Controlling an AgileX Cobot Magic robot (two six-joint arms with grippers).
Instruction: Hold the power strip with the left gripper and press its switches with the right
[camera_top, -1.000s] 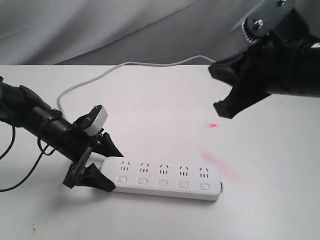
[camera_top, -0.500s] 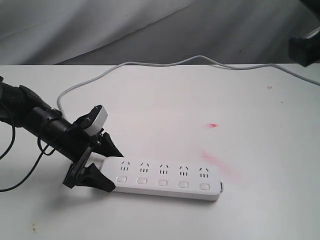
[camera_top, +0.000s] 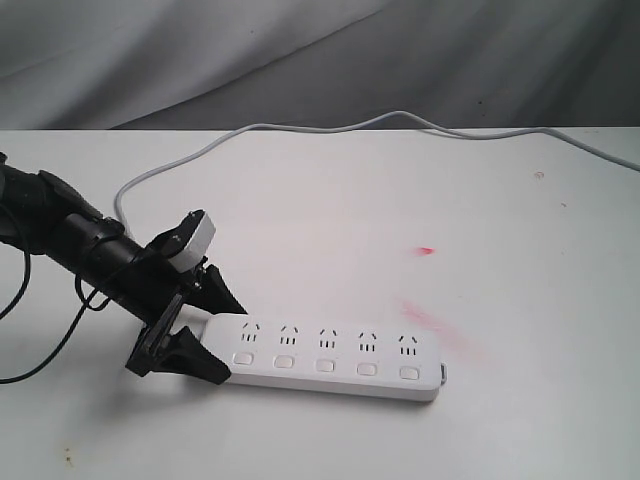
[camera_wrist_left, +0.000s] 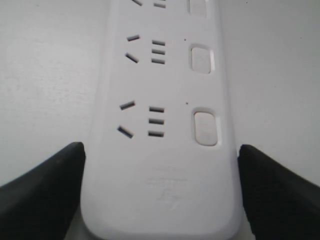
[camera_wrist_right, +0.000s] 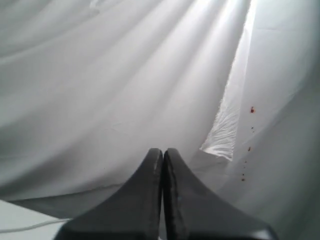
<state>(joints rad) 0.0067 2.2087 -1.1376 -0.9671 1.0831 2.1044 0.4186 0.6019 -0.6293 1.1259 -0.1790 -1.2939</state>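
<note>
— While the slim black jointed left gripper (camera_top: 233, 344) is reaching in low over the white counter (camera_top: 330, 220), where is the long flat white plastic power strip (camera_top: 340, 355) lying?

— It is lying flat on the counter toward the front. Its five socket groups are facing up, and its row of rounded white switches (camera_top: 325, 365) is running along the near side. A long grey cord (camera_top: 300, 128) is trailing across the far part of the counter. Faint red smears (camera_top: 430, 315) are marking the surface just behind the strip's right end.

— How are the left jaws standing?

— They are grasping the strip's left end. One black finger (camera_wrist_left: 45, 190) is pressing against each long edge.

— And the bulky black right gripper (camera_wrist_right: 163, 150)?

— It is showing only in its own wrist view. Its jaws are clenching tip to tip on nothing, and they are pointing at draped pale cloth (camera_wrist_right: 100, 75).
</note>
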